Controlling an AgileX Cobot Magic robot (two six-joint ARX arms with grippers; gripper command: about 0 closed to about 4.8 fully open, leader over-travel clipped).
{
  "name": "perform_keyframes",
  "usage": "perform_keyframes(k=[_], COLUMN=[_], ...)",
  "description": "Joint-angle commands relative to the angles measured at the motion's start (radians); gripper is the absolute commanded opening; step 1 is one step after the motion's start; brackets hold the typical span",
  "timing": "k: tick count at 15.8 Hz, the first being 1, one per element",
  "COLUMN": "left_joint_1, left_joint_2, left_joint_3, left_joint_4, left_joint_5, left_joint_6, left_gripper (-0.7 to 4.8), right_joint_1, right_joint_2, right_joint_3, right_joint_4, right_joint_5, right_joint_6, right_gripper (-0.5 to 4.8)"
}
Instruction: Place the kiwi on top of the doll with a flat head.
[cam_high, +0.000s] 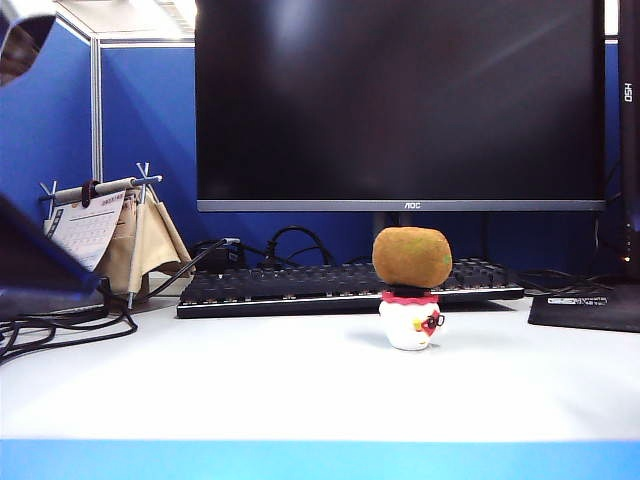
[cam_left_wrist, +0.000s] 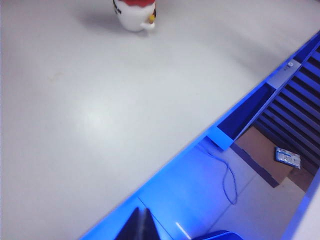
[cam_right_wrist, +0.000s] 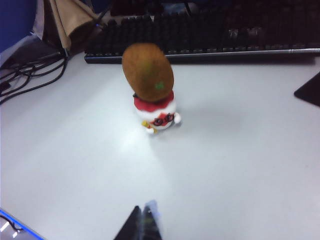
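Atop flat-capped doll (cam_high: 410, 322), fuzzy oval kiwi (cam_high: 412, 257), both hands closed

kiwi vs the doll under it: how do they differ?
Colour: the kiwi is fuzzy brown-olive all over; the doll with a flat head is white with a red collar and black cap.
Size: the kiwi is wider than the doll.
Position: the kiwi lies sideways on the doll's cap; the doll stands upright on the table.
Shared: both rounded, and neither is held by either gripper.
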Motion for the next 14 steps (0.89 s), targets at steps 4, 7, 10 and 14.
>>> perform_keyframes(k=[4, 7, 10, 14], left_joint_1=[-0.001, -0.001, -0.001, -0.002], left_joint_2=[0.000, -0.001, -0.001, -0.001], left_joint_3=[-0.046, -0.101, -0.109, -0.109], left_joint_4=[0.012, 0.003, -0.080, -0.103], left_joint_5=[-0.022, -0.126, -0.127, -0.129], left_joint_6=[-0.058, -0.063, -0.118, -0.244], left_gripper=[-0.05, -0.05, -0.05, -0.05], right_joint_1=[0.002, 0.002, 0.002, 0.002], right_joint_2=[-0.064, -0.064, -0.064, -0.064], right_joint_3=[-0.039, -0.039, -0.039, -0.039], right_joint_4=[0.021, 0.022, 0.023, 0.024], right_joint_5=[0.029, 0.025, 0.024, 0.023], right_joint_6=[0.023, 0.023, 0.030, 0.065], right_gripper=[-0.01, -0.01, -0.01, -0.01])
